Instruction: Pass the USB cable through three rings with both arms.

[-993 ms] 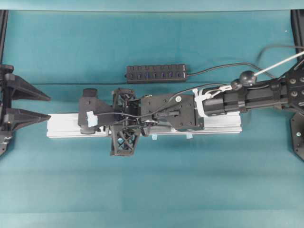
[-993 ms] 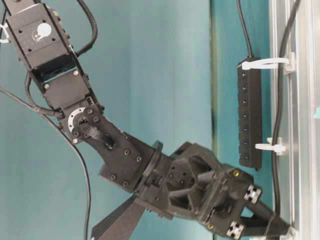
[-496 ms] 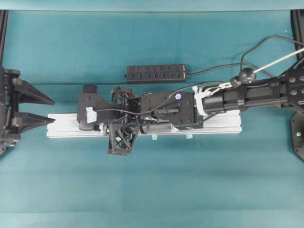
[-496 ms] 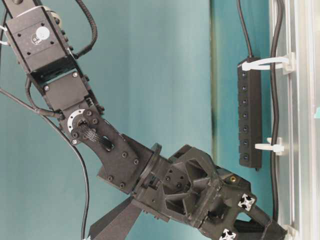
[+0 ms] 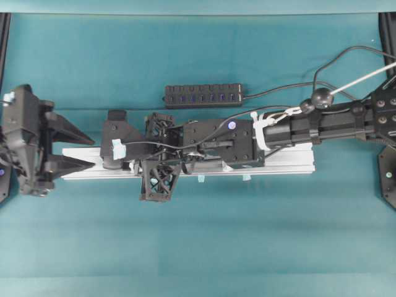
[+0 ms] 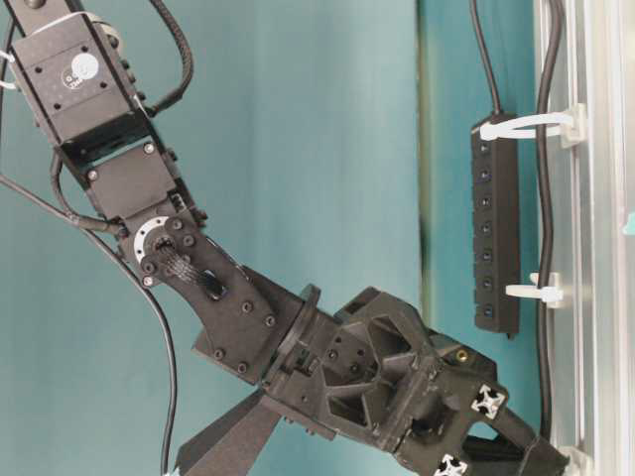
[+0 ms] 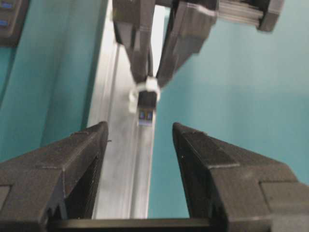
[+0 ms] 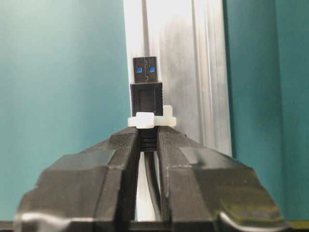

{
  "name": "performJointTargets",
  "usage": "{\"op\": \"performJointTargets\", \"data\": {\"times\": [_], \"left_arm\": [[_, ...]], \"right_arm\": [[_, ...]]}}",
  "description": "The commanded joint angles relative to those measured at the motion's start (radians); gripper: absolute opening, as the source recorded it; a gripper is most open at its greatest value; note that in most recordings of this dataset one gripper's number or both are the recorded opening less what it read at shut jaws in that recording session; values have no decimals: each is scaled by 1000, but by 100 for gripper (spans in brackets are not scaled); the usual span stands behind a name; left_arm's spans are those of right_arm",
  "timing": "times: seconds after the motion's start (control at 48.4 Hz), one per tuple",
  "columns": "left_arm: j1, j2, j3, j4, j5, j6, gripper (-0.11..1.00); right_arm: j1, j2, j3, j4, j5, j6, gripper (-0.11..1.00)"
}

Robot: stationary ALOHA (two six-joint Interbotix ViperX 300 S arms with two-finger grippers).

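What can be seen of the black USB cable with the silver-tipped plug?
The black USB cable ends in a black plug with a silver metal tip showing blue inside. The plug pokes through a whitish plastic ring above the silver aluminium rail. The right gripper is shut on the plug's rear; the thin cord trails back between its fingers. The open left gripper faces the tip, not touching.

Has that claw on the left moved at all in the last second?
Yes. In the overhead view the left gripper has moved right, and its open jaws now overlap the left end of the aluminium rail.

Right arm hides rail middle.
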Motion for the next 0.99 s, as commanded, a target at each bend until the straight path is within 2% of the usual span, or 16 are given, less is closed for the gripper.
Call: {"op": "performJointTargets", "data": {"times": [0.0, 0.434, 0.683, 0.972], "left_arm": [[-3, 55, 0, 2, -41, 0, 58], [-2, 295, -14, 2, -227, 2, 58], [-5, 371, -48, 2, -282, 3, 58], [-3, 428, -66, 2, -287, 8, 58]], "right_arm": [[6, -11, -11, 5, -17, 0, -7], [5, -12, -9, 5, -29, 0, -7], [6, -12, -8, 5, -26, 0, -7], [5, -12, -8, 5, -26, 0, -7]]}}
